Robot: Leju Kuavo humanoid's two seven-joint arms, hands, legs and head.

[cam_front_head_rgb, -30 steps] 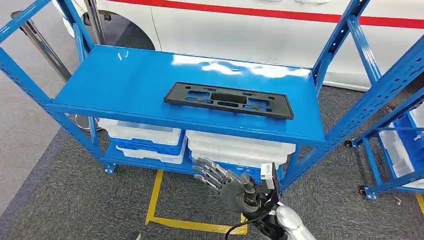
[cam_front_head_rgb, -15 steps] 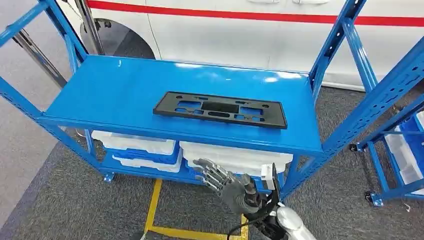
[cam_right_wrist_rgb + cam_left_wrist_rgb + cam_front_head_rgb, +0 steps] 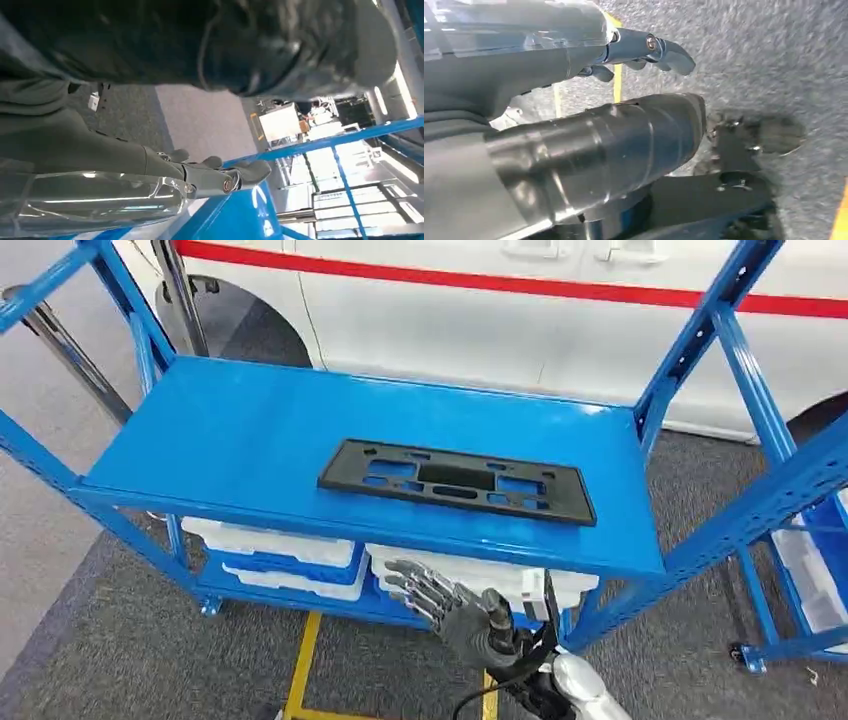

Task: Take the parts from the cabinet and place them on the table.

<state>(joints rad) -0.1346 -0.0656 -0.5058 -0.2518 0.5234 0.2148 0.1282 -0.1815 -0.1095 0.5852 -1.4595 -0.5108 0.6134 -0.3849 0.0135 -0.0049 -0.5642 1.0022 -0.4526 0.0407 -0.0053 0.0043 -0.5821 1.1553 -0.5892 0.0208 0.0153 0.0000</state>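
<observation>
Item: black plastic part [image 3: 457, 481], flat, long, pierced with cut-outs. Location: upper shelf [image 3: 230, 430] of the blue cabinet, lying flat, nearer the front lip than the back, long side running along the shelf edge.

Item: right hand [image 3: 448, 603]. Location: in front of the cabinet, below the front lip of the upper shelf, level with the white bins [image 3: 470, 565] on the lower tier. State: fingers spread and straight, holding nothing.

Item: left hand [image 3: 644, 52]. Location: hanging over grey carpet. State: it holds nothing; fingers show in part, so you cannot tell how far they are curled.

Step in hand, as judged: reach for the part. Nothing is lifted yet, so the task stands near its start.

Handling notes for you:
- Raise the right hand clear of the shelf lip before moving in; it sits under the edge, and a straight reach looks likely to strike the lip.
- The part is thin and flush to the shelf. Consider drawing it toward the front edge until it overhangs, then pinching the overhang.
- Grip near the middle of its length; an end grip will probably let it droop or twist.
- Watch the upright post [image 3: 690, 350] on the right side.
</observation>
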